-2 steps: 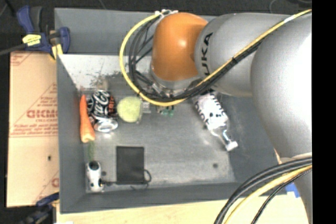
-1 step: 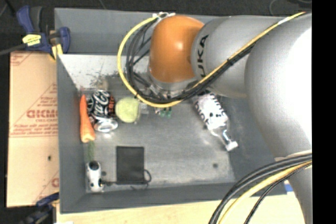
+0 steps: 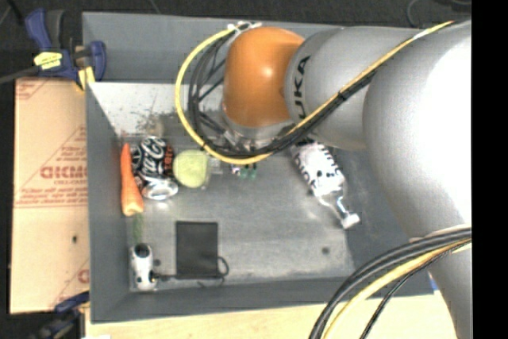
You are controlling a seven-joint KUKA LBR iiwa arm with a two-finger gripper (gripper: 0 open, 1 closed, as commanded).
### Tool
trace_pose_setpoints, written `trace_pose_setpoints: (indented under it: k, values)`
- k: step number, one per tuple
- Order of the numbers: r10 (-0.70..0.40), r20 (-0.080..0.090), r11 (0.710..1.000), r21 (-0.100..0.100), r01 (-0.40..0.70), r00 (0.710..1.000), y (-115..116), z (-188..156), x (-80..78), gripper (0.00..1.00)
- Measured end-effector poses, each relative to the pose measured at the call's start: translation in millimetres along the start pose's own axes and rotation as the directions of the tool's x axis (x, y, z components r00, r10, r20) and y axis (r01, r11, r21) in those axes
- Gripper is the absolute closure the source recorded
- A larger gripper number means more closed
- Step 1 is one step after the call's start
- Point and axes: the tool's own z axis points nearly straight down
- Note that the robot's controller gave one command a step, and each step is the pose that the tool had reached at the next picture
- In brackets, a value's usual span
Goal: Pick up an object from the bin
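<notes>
Several things lie loose in the bin (image 3: 270,238), and we judge this the approach step. Our orange wrist cover (image 3: 254,79) hangs over the back middle and hides the jaws, so we cannot tell if they are apart or together. Nearest it lies a pale green ball (image 3: 191,169), just beside a crushed can (image 3: 155,164). Next we must settle on one and descend squarely.

Even light, probably overhead; sheen on silver arm (image 3: 389,91); soft shadow beneath it on bin floor (image 3: 270,238).
</notes>
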Motion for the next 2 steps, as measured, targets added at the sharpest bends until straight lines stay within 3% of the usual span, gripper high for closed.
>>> trace_pose_setpoints:
  k: [1,2]
  values:
    - [-0.146,0.001,0.989,0.001,0.146,0.989,12.3,25.1,-4.1,1.0]
    - [-0.325,-0.009,0.946,-0.001,0.325,0.946,15.6,-4.3,2.5,1.0]
